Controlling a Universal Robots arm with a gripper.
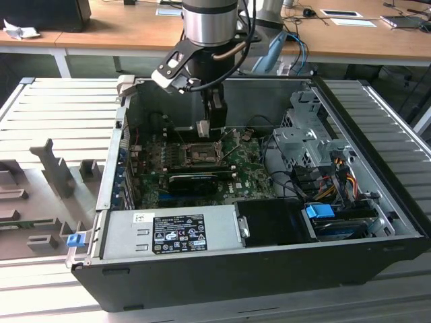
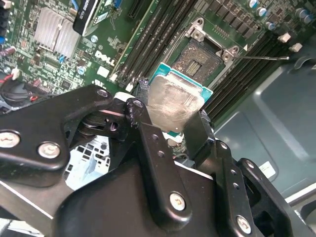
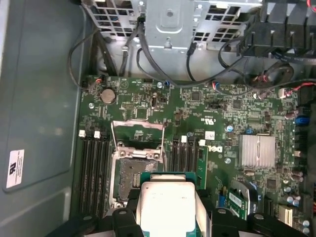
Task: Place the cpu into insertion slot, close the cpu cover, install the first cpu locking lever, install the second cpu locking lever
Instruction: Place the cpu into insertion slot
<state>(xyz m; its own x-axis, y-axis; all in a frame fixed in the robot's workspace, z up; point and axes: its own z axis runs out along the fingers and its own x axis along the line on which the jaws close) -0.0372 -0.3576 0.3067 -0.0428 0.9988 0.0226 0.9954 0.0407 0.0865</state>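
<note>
Cpu (image 2: 173, 101) in gripper (image 2: 170, 126) near insertion slot (image 3: 131, 173), w/ cpu cover (image 3: 138, 132) up

**Q:** What surrounds the work area?

**A:** A grey table (image 1: 60, 108) of ribbed metal slats stretches to both sides in the exterior view. Grey plastic fixtures (image 1: 57, 168) stand on it at the exterior view's left.

**Q:** And behind it?

**A:** A long light-wood desk (image 1: 108, 30) on a white leg (image 1: 62, 64). It carries a black box (image 1: 47, 12), a crumpled white sheet (image 1: 19, 30) and, toward the exterior view's right, flat papers (image 1: 352, 21). The space beneath the desk is dark. Soft, even light lies on wood and slats alike.
</note>
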